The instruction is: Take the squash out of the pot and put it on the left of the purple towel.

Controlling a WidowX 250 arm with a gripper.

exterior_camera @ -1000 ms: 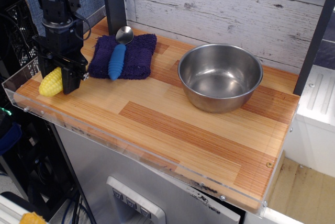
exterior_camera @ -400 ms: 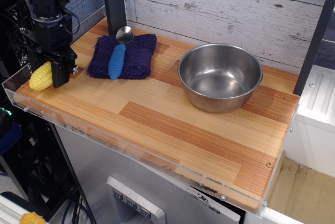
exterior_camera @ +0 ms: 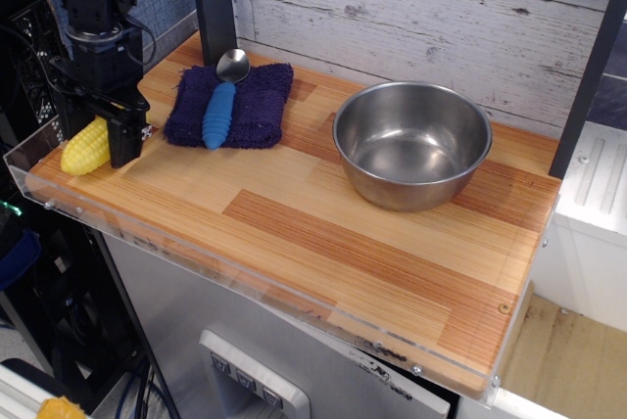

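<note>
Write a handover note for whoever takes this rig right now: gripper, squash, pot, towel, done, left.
Gripper: low at the table's left end, against the squash; grip state unclear.
Squash: out of the pot, at the left edge, left of the purple towel.
Pot: empty, right of centre.
Towel: a blue spoon lies on it.
Done: squash carried over.
Left: confirm release, lift the arm away.

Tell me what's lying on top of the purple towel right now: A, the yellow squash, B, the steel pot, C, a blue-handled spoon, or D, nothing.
C: the blue-handled spoon lies across the purple towel, while the squash is off to its left by the hand.
</note>
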